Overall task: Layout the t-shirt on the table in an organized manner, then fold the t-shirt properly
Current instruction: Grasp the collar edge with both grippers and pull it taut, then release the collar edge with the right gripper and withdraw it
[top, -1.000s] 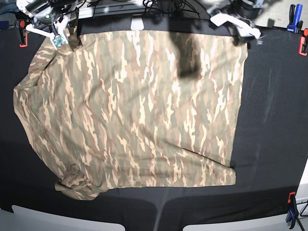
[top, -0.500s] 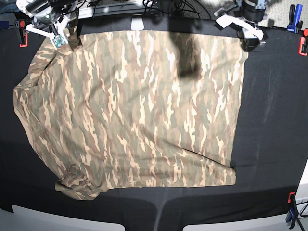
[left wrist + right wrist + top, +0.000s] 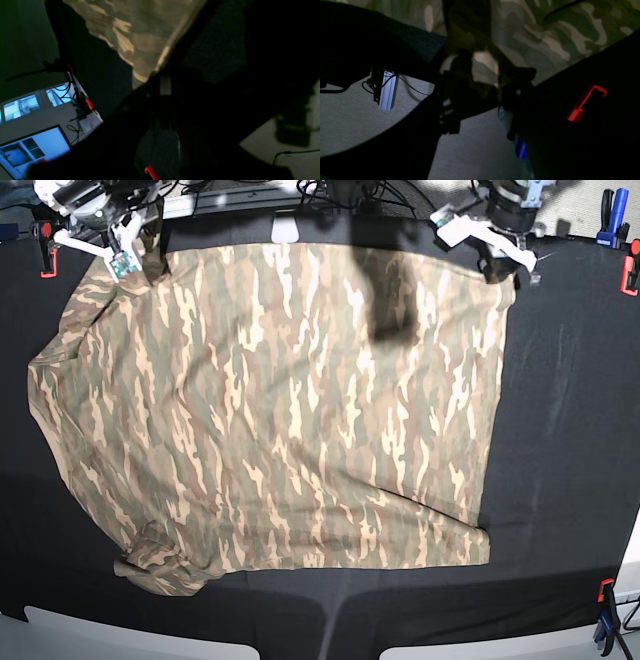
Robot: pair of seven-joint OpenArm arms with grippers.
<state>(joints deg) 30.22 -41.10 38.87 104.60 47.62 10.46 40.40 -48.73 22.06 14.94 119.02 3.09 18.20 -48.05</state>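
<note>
Fingers (image 3: 450, 105) of the right gripper (image 3: 128, 258) hover part open at one top corner of the t-shirt (image 3: 280, 410), left gripper (image 3: 497, 260) clenched at the other, shirt spreading away from both.

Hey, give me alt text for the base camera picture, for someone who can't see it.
A tan and olive camouflage fabric t-shirt lies spread nearly flat on a table draped in black cloth. At the far edge, the left claw and the right claw each sit at a corner of the shirt. Red and blue clamps line the table edges.
</note>
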